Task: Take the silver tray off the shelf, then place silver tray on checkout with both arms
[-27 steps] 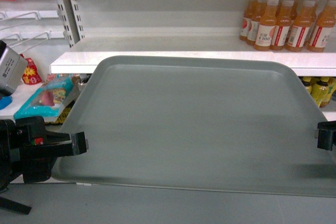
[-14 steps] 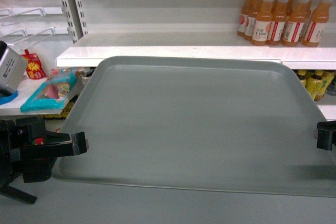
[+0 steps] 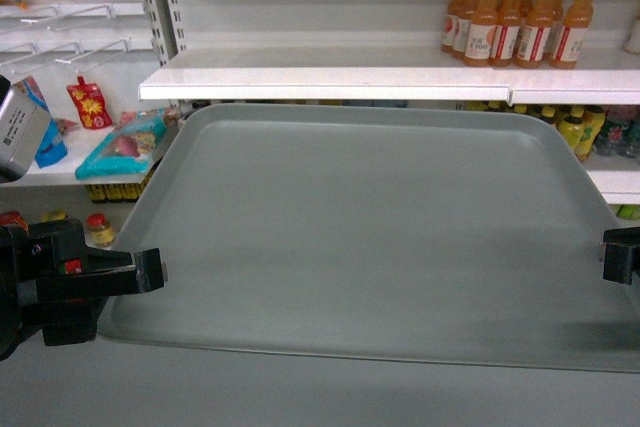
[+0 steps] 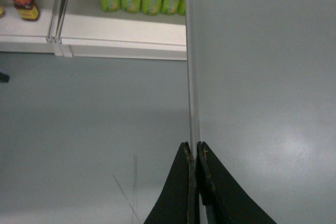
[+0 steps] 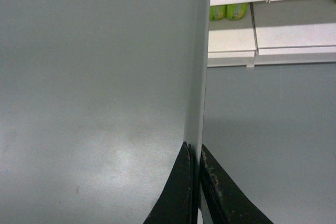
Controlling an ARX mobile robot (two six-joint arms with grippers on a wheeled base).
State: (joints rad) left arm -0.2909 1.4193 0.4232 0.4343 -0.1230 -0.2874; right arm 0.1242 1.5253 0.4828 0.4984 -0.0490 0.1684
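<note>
The silver tray (image 3: pixel 370 227) fills the middle of the head view, held level in the air in front of the shelf (image 3: pixel 330 82), clear of its board. My left gripper (image 3: pixel 155 270) is shut on the tray's left rim, and the left wrist view shows both fingers (image 4: pixel 193 153) pinching that rim (image 4: pixel 191 77). At the right border my right gripper (image 3: pixel 612 255) is shut on the right rim, its jaws (image 5: pixel 195 153) clamping the edge (image 5: pixel 202 51) of the tray. The checkout is out of view.
Orange juice bottles (image 3: pixel 515 22) stand at the back right of the shelf. Green and yellow bottles (image 3: pixel 580 127) sit on a lower board. Snack packs (image 3: pixel 125 144) and hanging hooks lie to the left. Grey floor (image 4: pixel 94 129) lies below the tray.
The shelf and its goods have drifted up and back in the head view and look smaller, so the tray and I have backed away from it. Both grips are unchanged.
</note>
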